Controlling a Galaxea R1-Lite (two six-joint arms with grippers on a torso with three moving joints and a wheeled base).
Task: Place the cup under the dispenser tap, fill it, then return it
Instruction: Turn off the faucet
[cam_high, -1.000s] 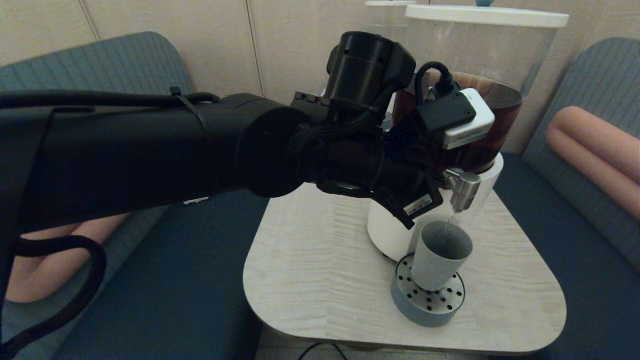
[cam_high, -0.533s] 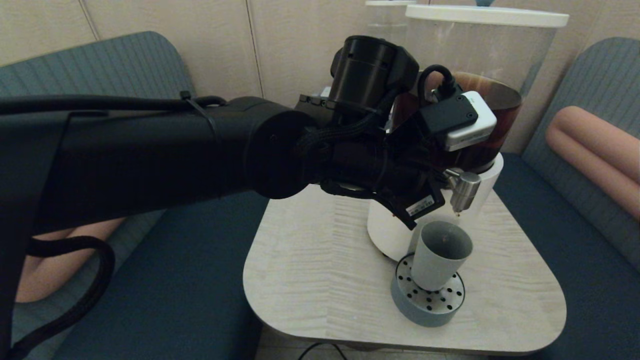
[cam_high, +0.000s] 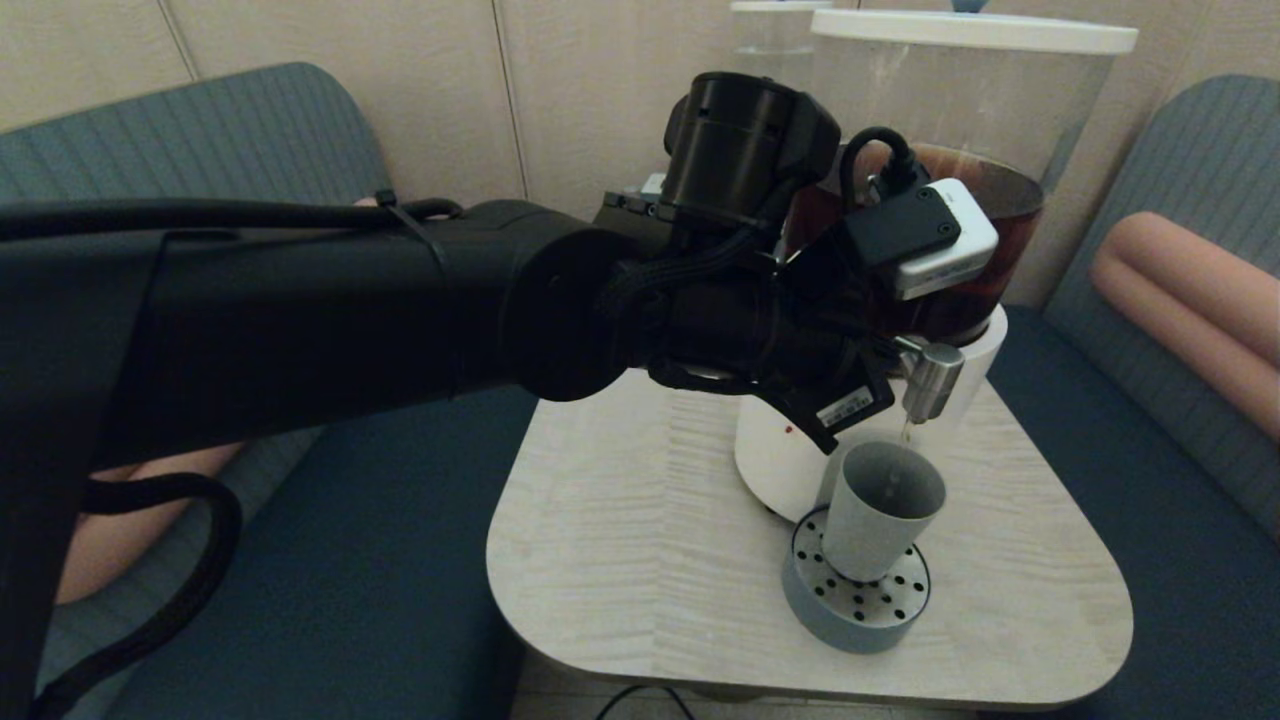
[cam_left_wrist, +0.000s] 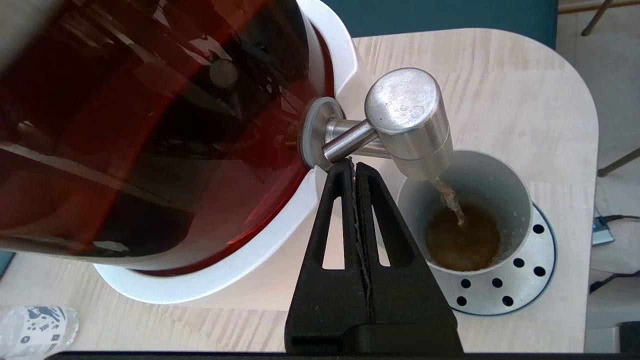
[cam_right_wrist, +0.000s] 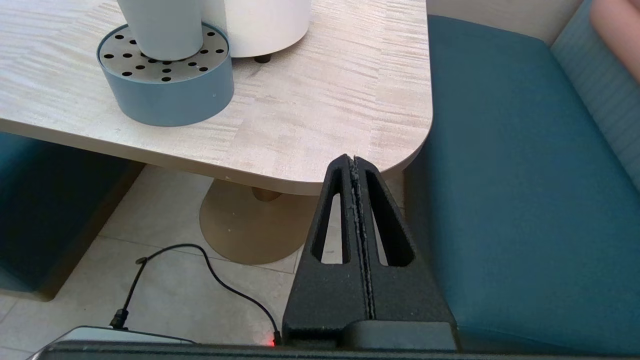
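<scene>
Left gripper (cam_left_wrist: 354, 167) closed, empty, tips against brushed-steel dispenser tap (cam_left_wrist: 407, 122). Small grey-blue plastic cup (cam_left_wrist: 465, 212) under tap, brown stream pouring in, on perforated round drip tray (cam_left_wrist: 525, 280). Pale wood-grain table (cam_high: 640, 560), teal benches (cam_high: 350, 560) around. Right gripper (cam_right_wrist: 354, 165) closed, below table edge.

A pale wood-grain table (cam_high: 640, 560) carries a perforated drip tray (cam_high: 850, 615) — teal benches (cam_high: 350, 580) flank it.

The small grey-blue plastic cup (cam_high: 882, 510) stands on the round perforated drip tray (cam_high: 856, 600), directly under the brushed-steel dispenser tap (cam_high: 930, 378), lower right of the frame.
</scene>
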